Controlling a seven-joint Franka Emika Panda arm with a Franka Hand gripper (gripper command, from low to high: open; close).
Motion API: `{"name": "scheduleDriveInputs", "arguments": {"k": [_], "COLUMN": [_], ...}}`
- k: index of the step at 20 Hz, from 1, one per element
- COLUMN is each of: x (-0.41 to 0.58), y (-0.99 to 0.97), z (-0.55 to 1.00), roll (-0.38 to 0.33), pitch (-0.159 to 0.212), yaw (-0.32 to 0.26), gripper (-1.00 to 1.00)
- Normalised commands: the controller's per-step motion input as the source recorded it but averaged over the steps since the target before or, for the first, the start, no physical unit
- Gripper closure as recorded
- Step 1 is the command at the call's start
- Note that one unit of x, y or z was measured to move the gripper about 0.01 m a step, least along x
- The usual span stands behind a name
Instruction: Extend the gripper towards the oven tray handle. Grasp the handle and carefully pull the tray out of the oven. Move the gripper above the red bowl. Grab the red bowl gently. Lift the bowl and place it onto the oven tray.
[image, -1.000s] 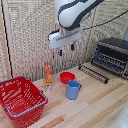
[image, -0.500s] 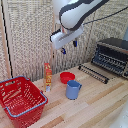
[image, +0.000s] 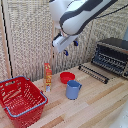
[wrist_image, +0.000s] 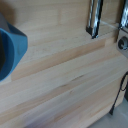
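Exterior view shows the small blue-tipped gripper (image: 70, 47) hanging open and empty in the air above the little round red bowl (image: 67, 77), with the flat dark wire tray (image: 93, 73) near the bowl, pulled out of the silver-and-black oven (image: 112, 56).

Exterior view frames everything; wrist view hugs the table (wrist_image: 65, 75).

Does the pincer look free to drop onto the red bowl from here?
Probably yes. The pincer hangs above the red bowl with nothing between them; the blue cup and orange bottle stand beside it.
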Motion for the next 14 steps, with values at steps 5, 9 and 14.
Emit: {"name": "scheduleDriveInputs", "arguments": {"k": [5, 9, 14], "x": [0.085, 0.01, -0.07], "y": [-0.23, -0.41, -0.49], "z": [-0.22, -0.09, -0.03], "roll": [-0.268, -0.256, -0.268], "pitch": [-0.002, -0.052, -0.069], "yaw": [0.187, 0.142, 0.076], "gripper": [-1.0, -1.0, -1.0]}}
